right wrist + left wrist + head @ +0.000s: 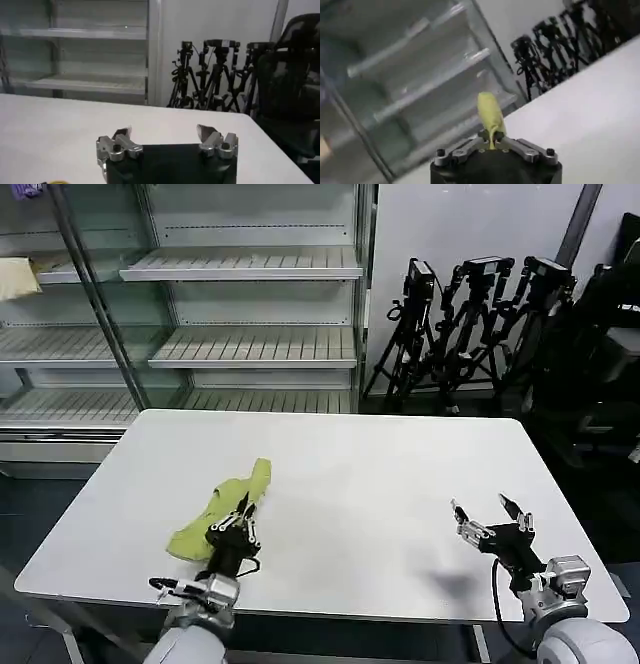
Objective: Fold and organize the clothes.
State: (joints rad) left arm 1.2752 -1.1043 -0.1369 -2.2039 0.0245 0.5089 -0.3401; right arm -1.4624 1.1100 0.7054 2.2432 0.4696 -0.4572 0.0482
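Two hands: left hand (pixel 241 511) pinching T-shirt (pixel 222 509); right hand (pixel 491 513) spread, idle.

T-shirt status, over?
Left gripper shut on T-shirt, bunched above table at left front. Right gripper open, empty, over right front. Nothing in the way.

1. One yellow-green T-shirt (pixel 222 506), bunched up.
2. One white desk (pixel 380 484).
3. Two hands: left hand (pixel 243 511), right hand (pixel 491 506).
4. Three black tripods (pixel 470 324) behind the desk.
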